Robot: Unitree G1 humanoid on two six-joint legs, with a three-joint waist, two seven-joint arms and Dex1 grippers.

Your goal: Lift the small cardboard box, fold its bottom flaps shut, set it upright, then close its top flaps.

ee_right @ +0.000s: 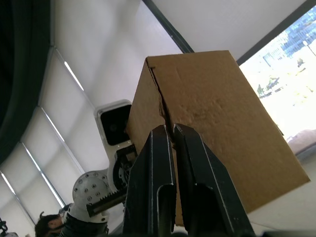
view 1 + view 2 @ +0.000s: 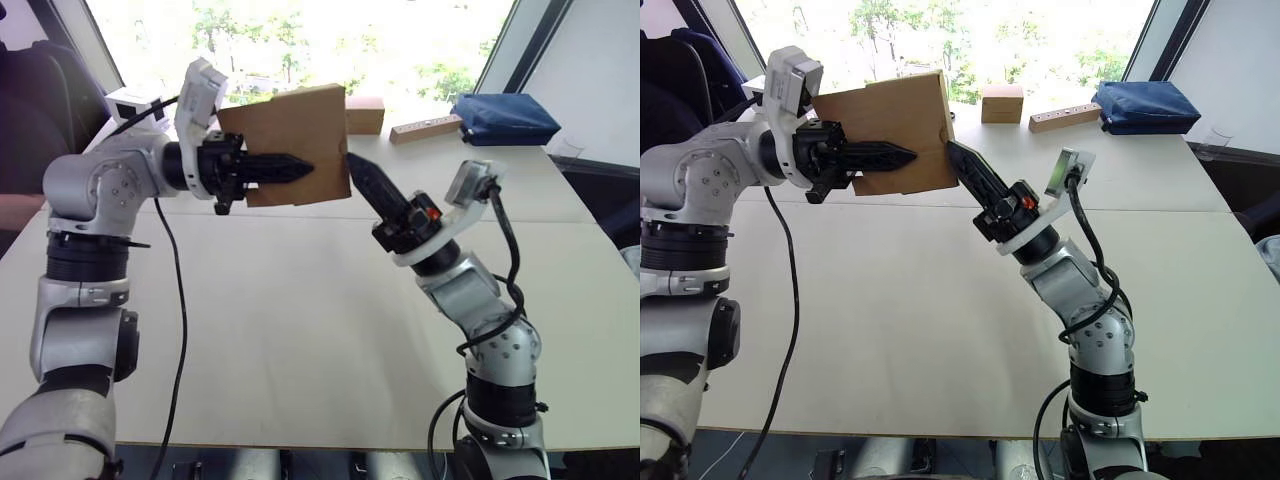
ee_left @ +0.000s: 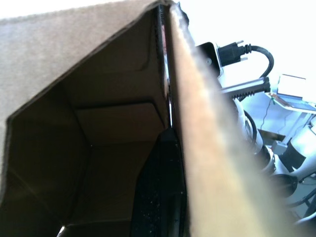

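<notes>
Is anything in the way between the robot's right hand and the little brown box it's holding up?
No. The right hand already has its fingertips against the end of the small cardboard box, which the left hand holds up above the table.

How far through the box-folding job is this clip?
Done: the small cardboard box is lifted off the table. In hand: left end effector grips one wall, right end effector presses the far end. Left: setting it upright and closing the top flaps.
</notes>
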